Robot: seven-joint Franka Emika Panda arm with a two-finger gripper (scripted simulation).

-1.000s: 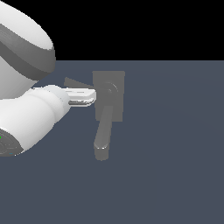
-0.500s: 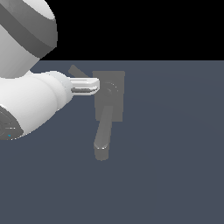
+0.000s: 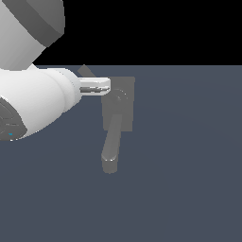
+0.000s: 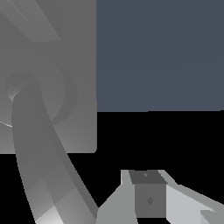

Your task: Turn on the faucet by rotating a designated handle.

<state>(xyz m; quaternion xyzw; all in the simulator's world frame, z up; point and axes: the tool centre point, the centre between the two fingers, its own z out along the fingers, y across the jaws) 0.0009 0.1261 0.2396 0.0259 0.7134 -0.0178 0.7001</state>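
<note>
Arm w/ gripper (image 3: 106, 87): reaching in from exterior view's left, fingertips sitting just beside hub; jaw state can't tell, nothing visibly gripped.
Handle (image 3: 86, 72): thin bar, long axis slanting up-left from hub, lying just above fingers, mostly hidden behind arm.
Faucet (image 3: 118, 106): base plate centre-frame, spout (image 3: 111, 149) pointing down.

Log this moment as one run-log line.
phase: approach | gripper: at faucet hub, state unclear | handle: angled away behind gripper, contact unclear | spout: pointing down | task: not done
</note>
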